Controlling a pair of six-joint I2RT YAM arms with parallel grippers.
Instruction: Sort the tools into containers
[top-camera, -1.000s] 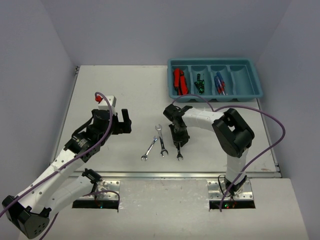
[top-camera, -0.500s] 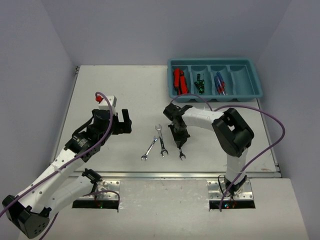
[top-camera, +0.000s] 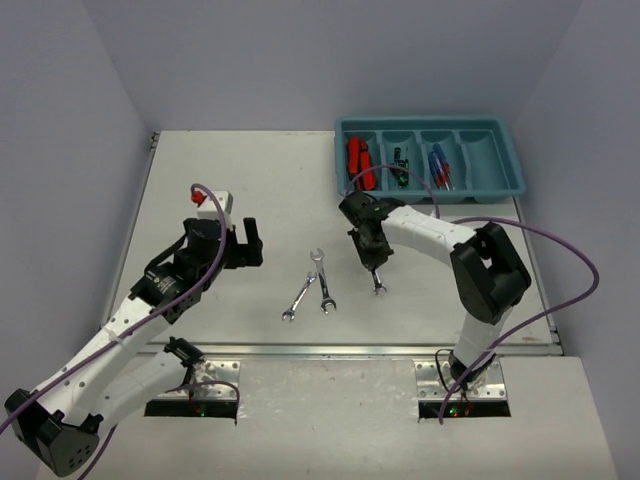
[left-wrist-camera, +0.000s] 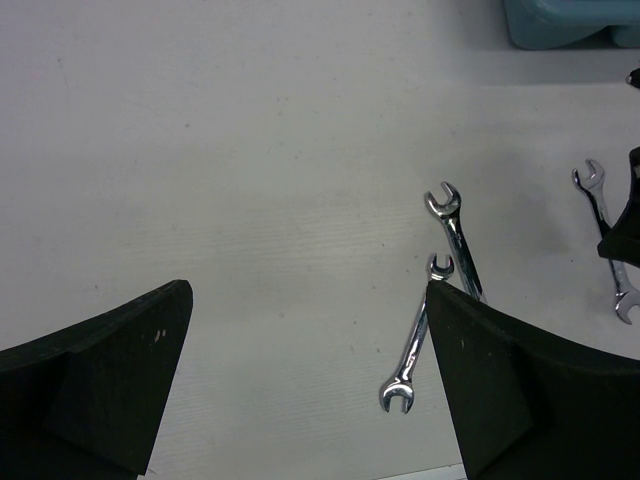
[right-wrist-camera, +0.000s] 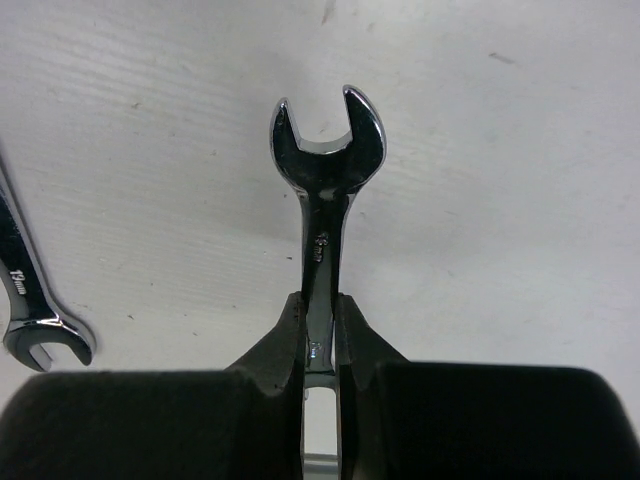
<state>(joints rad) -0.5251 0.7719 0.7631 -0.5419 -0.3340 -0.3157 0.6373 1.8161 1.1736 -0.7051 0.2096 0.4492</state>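
Currently pinching: right gripper (right-wrist-camera: 320, 312), jaws pressed together on the flat shank of the held wrench (right-wrist-camera: 322, 190), gripped low near one end, forked head pointing to 12 o'clock in the wrist view. From above, the same right gripper (top-camera: 373, 255) mid-table, held wrench (top-camera: 378, 283) pointing toward 6 o'clock; apparently just off the table (top-camera: 230, 180), judging by the shadow beside it. Risk of a swivel or slide-out on a fast swing, owing to a narrow hold on smooth steel far from the middle; risk also of clipping the tray (top-camera: 430, 123) rim with the dangling head. Looks: short, bright chrome, open-ended, stamped marking too blurred to read. At 8 o'clock of the gripper, upright loose wrench (top-camera: 323, 281) and slanted loose wrench (top-camera: 298, 297), close together, contact impossible to tell. Tray at 1 o'clock: red knives (top-camera: 358, 163) in the leftmost compartment, green-black screwdrivers (top-camera: 400, 166) next, blue-handled screwdrivers (top-camera: 438, 167) third, nothing visible in the fourth. Left gripper (top-camera: 247, 243) at 9 o'clock, spread wide, holding nothing.
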